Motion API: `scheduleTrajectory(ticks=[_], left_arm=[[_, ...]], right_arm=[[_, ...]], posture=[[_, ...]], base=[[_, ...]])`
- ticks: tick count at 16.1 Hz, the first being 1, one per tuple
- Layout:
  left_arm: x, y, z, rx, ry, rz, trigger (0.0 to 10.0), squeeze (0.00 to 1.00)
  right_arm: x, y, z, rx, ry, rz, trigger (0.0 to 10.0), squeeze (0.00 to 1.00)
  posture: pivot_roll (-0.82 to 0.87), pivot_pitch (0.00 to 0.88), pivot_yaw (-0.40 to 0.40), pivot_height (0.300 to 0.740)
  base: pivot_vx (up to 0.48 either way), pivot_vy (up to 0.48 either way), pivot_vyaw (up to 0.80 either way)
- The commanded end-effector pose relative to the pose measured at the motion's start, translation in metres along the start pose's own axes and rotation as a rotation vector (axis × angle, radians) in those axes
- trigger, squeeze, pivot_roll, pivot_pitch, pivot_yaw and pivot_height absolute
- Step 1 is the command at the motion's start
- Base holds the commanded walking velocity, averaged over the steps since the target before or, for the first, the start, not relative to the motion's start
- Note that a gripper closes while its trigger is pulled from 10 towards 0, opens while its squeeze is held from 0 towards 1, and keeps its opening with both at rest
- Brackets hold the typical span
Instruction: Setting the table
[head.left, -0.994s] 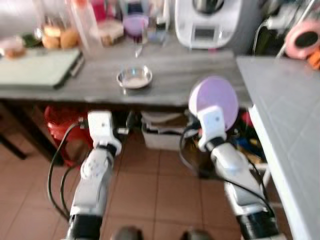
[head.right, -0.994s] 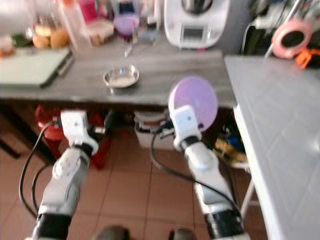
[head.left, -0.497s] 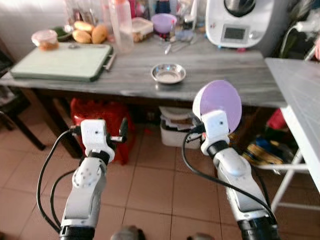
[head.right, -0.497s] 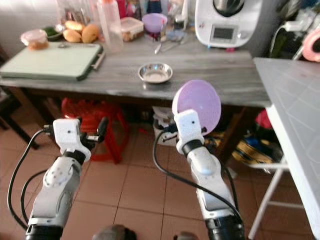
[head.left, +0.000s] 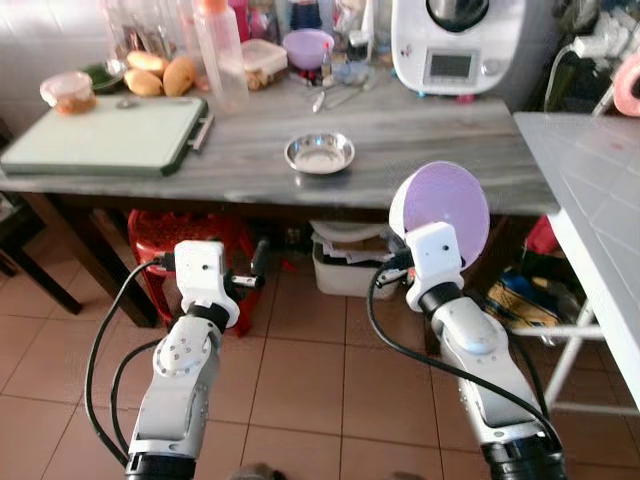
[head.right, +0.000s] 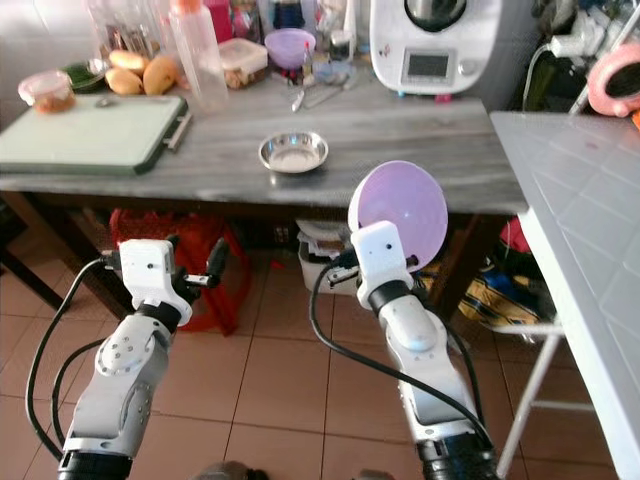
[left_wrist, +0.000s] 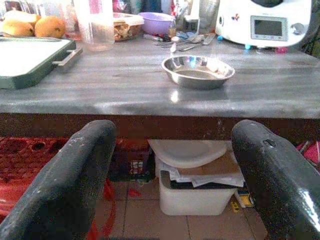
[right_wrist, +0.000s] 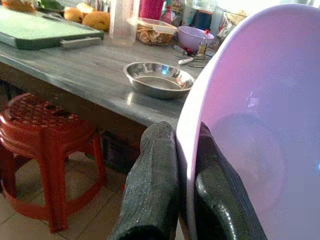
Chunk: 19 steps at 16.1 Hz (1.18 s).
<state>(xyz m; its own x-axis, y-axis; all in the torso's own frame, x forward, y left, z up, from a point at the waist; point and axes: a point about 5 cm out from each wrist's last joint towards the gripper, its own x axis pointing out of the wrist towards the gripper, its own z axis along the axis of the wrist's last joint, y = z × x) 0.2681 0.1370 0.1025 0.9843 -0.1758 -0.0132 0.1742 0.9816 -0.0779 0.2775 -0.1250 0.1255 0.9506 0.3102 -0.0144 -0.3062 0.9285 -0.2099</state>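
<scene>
The right gripper (right_wrist: 186, 200) pinches the purple bowl's (head.left: 440, 210) rim, hiding its lower edge. The left gripper (left_wrist: 172, 180) hangs wide, empty, short of the counter's (head.left: 420, 150) front edge.

A lived-in home kitchen.

A grey wooden counter (head.left: 420, 150) carries a white food processor (head.left: 455, 45), a green cutting board (head.left: 105, 135), a steel bowl (head.left: 319, 153), mangoes, a plastic bottle (head.left: 220, 55) and food tubs (head.left: 262, 62). Under it stand a red stool (head.left: 150, 240) and a storage bin (head.left: 345, 268) on terracotta floor tiles (head.left: 300, 370).
</scene>
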Motion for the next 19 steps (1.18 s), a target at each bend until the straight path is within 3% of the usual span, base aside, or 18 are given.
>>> scheduleTrajectory(ticks=[1, 6, 11, 14, 19], left_arm=[[0.002, -0.001, 0.006, 0.003, -0.022, -0.011, 10.0, 0.00], [0.005, -0.004, 0.005, -0.028, -0.010, -0.009, 10.0, 0.00], [0.007, -0.005, 0.005, -0.034, -0.012, -0.012, 10.0, 0.00], [0.009, -0.007, 0.009, -0.044, -0.032, -0.021, 10.0, 0.00], [0.010, -0.007, 0.011, -0.008, -0.040, -0.026, 10.0, 0.00]], right_arm=[[0.002, 0.000, 0.011, -0.011, -0.044, -0.001, 10.0, 0.00], [0.004, -0.001, 0.013, -0.006, -0.050, 0.002, 10.0, 0.00], [0.006, -0.002, 0.015, 0.003, -0.058, -0.003, 10.0, 0.00], [0.007, -0.002, 0.021, -0.048, -0.094, 0.007, 10.0, 0.00], [0.012, -0.002, 0.023, -0.050, -0.103, -0.008, 10.0, 0.00]], posture=[[-0.03, 0.000, 0.050, 0.740], [-0.03, 0.000, 0.047, 0.740], [-0.04, 0.000, 0.046, 0.740], [-0.04, 0.000, 0.046, 0.740], [-0.03, 0.000, 0.046, 0.740]], base=[[0.469, 0.000, 0.48], [0.444, 0.054, 0.30], [0.318, 0.359, 0.00], [0.274, 0.394, 0.00], [0.259, 0.389, 0.00]])
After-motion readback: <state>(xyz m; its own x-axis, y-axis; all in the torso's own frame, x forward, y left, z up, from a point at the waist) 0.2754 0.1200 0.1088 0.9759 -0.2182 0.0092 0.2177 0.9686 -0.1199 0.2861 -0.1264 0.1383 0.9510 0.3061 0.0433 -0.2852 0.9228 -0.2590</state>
